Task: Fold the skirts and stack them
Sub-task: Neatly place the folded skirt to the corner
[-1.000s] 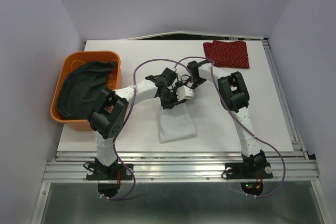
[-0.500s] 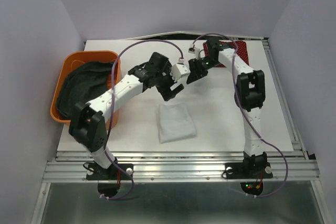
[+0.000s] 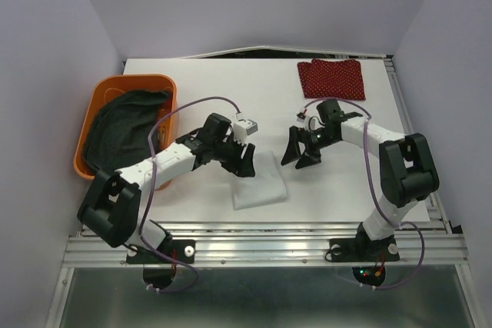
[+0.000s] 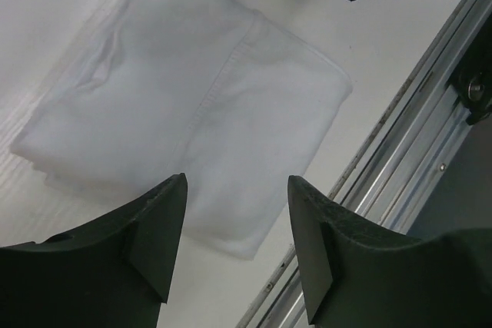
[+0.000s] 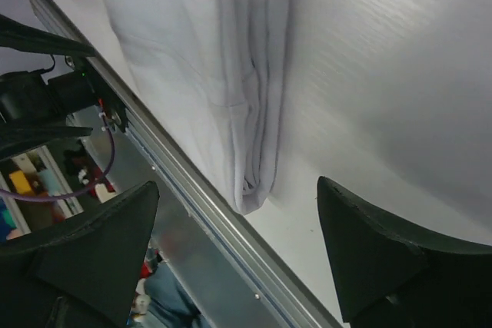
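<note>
White table (image 3: 200,82): the folded white skirt (image 3: 259,187) lies near the front edge, mid-width. The red skirt (image 3: 331,79) lies folded at the far right corner. The grey skirt (image 3: 123,124) sits in the orange basket (image 3: 131,80) at the left edge. The left gripper (image 3: 244,161) and right gripper (image 3: 300,157) hover at the white skirt's far end, jaws spread, nothing held.

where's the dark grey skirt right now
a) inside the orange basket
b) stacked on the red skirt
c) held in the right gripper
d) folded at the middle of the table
a, the dark grey skirt lies bunched up inside the orange basket at the table's left edge, with neither gripper on it.
</note>
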Motion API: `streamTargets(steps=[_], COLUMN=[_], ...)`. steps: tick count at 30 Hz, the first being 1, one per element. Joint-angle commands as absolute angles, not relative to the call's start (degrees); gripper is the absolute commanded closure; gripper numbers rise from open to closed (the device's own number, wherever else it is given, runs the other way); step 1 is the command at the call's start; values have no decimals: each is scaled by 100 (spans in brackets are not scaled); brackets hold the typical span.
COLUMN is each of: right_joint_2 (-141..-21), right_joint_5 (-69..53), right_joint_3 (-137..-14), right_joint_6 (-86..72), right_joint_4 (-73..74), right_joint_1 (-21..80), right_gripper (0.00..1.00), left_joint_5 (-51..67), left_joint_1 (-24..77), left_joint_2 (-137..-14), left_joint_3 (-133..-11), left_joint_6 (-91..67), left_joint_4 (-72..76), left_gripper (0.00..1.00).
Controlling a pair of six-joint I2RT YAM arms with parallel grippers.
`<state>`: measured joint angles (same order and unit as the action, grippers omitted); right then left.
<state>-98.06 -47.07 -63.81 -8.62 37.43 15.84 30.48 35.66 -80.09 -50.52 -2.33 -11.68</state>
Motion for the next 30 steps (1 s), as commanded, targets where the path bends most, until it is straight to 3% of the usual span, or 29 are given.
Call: streamTargets(steps=[1, 10, 18, 23, 27, 28, 30], right_joint_2=[-9834, -10256, -10749, -10513, -10555, -10573, -10373], right_joint_5=[-4641, -4385, -4957, -4669, -4527, -4405, -3677], right_joint_3=[-5828, -5283, -5019, -4694, -4526, -4753, -5000], right_joint_6=[-2055, -2838, -3295, -3436, -3499, -3176, -2989], right_joint_4=[2462, 1732, 1425, 1319, 984, 1341, 2122], right_joint_1=[1564, 1994, 2170, 2171, 2171, 2171, 2171], right_gripper=[11, 12, 12, 12, 20, 26, 24], left_joint_5=[3515, 3418, 3682, 3761, 3806, 3806, 3779], left_joint_1=[3568, 3024, 2602, 2505, 2505, 2505, 2505], left_joint_2=[-8313, -9955, -11091, -11329, -11364, -11364, -11303], left_joint_3=[-5062, -5518, -5994, -6108, -6117, -6117, -6100], left_joint_6=[-879, -905, -861, -756, -747, -738, -712], left_joint_4=[-378, -641, -958, -1116, -1125, -1125, -1125], left_gripper=[35, 57, 63, 66, 67, 68, 67])
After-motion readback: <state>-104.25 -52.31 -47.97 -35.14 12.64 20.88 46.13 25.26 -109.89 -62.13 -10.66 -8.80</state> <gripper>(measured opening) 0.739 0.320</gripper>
